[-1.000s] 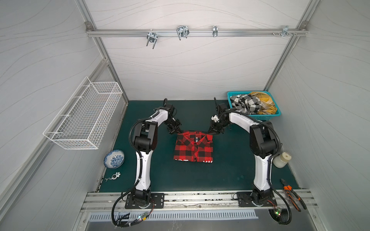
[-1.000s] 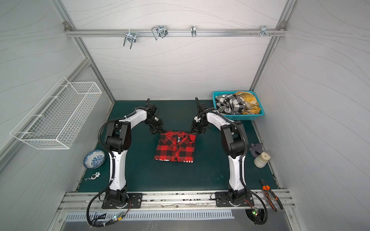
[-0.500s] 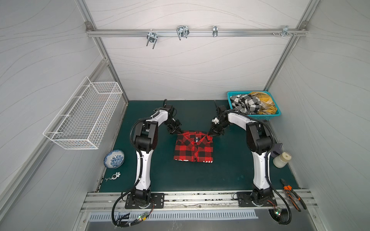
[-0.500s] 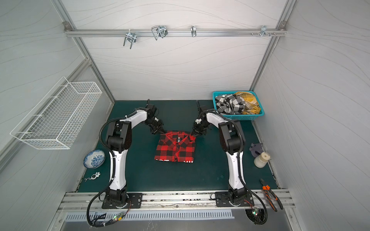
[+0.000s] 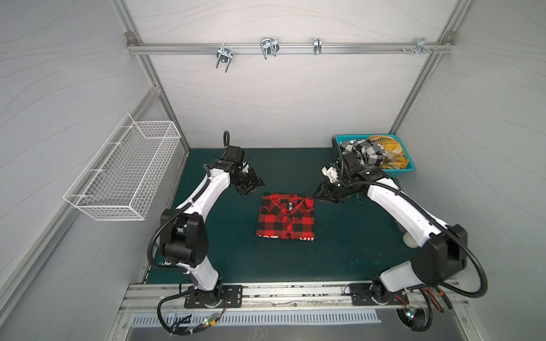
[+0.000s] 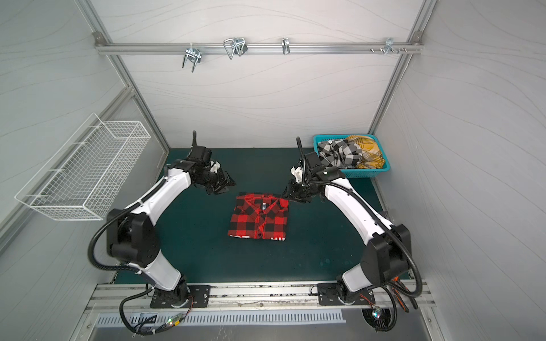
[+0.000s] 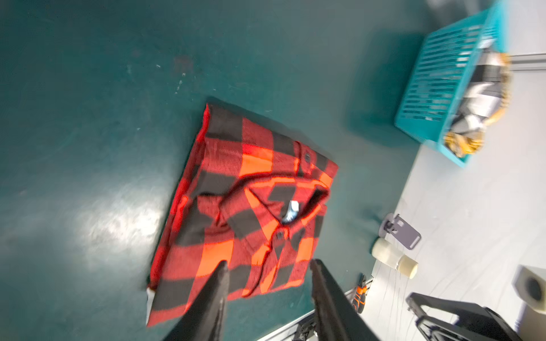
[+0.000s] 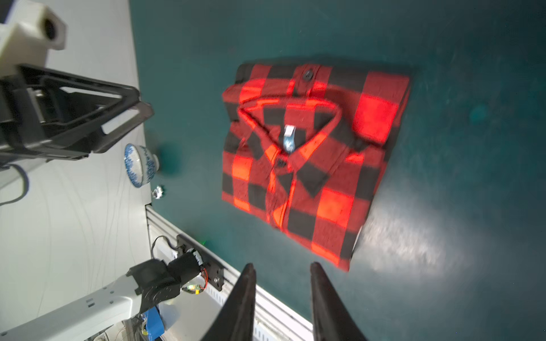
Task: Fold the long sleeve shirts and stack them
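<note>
Red-and-black buffalo plaid shirt right there, white lettering along its hem, on the dark teal-green counter. Turquoise basket, and in it a black-and-white check shirt and a mustard-yellow plaid shirt. White wire basket; blue-and-white patterned bowl.

Red shirt folded; b/w + yellow bunched
</note>
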Robot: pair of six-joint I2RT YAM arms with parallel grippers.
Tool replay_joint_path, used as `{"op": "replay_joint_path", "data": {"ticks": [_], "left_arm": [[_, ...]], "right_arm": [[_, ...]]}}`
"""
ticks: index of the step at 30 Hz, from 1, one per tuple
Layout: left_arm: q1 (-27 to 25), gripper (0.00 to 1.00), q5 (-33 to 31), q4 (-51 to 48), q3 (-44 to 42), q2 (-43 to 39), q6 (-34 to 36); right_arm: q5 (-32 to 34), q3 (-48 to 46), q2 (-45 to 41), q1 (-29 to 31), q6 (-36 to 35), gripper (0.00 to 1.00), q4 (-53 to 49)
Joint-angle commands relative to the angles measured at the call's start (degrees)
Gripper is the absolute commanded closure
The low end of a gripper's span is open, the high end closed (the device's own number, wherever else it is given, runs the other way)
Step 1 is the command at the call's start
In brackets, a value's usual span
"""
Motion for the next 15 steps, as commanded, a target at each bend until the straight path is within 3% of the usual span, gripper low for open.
{"op": "replay_joint_path", "data": {"ticks": [1,5,9,12,15], "left_arm": [[0.3,0.54,-4.6,0.5,-8.9,-5.0,3.1],[1.6,0.51,-1.3,4.1,-16.4,-9.3,3.8],[5.9,0.48,7.4,4.1,-18.3,-5.4,4.8],[8.3,0.4,10.4,7.5,-21.6,-3.6,4.5],[9.3,0.39,12.0,7.9,-21.5,0.2,5.7]], "right_arm": [[3.4,-6.2,-5.4,0.8,2.6,0.64,-3.0],[3.0,-12.2,-10.4,1.1,4.1,0.6,-2.2],[1.9,-16.8,-12.0,0.9,4.6,0.59,-0.3],[1.0,-19.3,-11.4,0.4,4.3,0.58,1.6],[-0.6,-21.3,-10.2,-1.0,4.3,0.58,4.5]]}}
